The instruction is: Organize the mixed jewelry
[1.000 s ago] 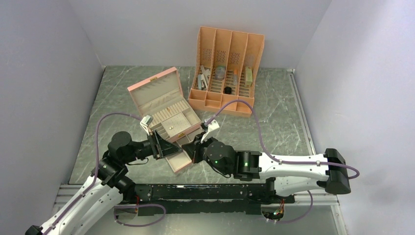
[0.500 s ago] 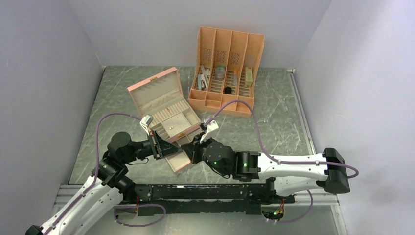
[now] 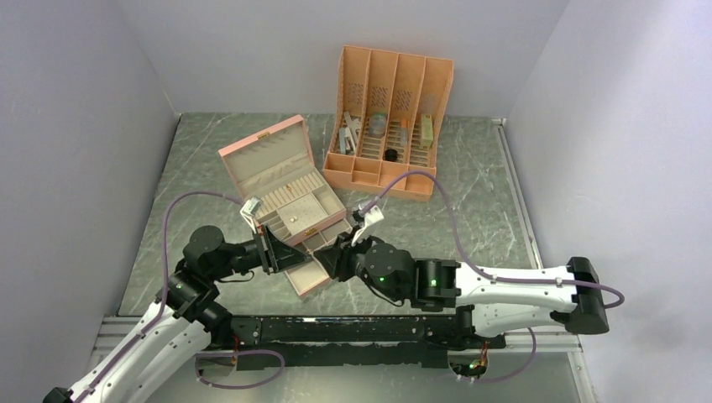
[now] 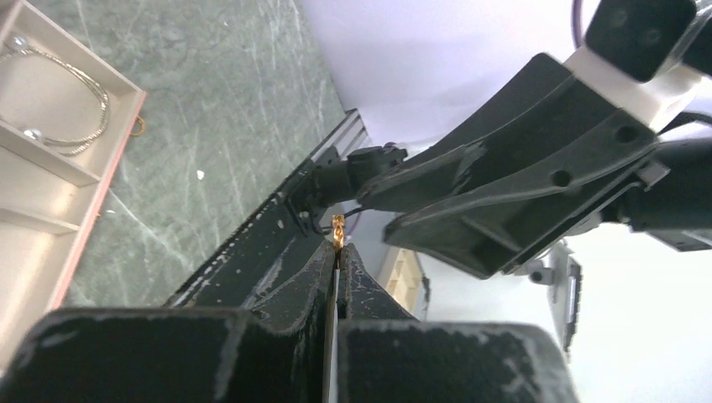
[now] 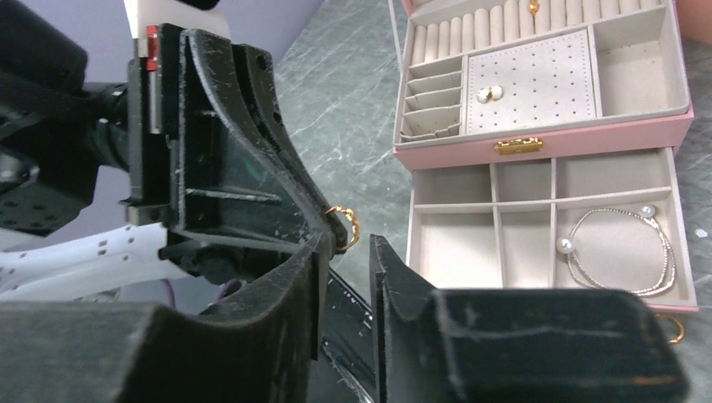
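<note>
A small twisted gold ring (image 4: 337, 227) sticks out of the tips of my left gripper (image 4: 337, 248), which is shut on it above the table's near edge. The same ring (image 5: 342, 227) shows in the right wrist view, just past my right gripper (image 5: 348, 245). That gripper's jaws stand slightly apart, open, with nothing between them. In the top view the left gripper (image 3: 311, 255) and right gripper (image 3: 330, 259) meet tip to tip over the pulled-out drawer (image 3: 309, 274). Another gold ring (image 5: 669, 327) lies on the table by the drawer's corner.
The pink jewelry box (image 5: 546, 147) is open, with pearl studs (image 5: 487, 94) on its pad. A silver pearl bracelet (image 5: 621, 252) lies in the drawer. An orange slotted organizer (image 3: 390, 117) with grey and black oddments stands at the back.
My left gripper has shut on the gold ring. My right gripper, shut before, has opened off it and drawn back slightly to the right.
</note>
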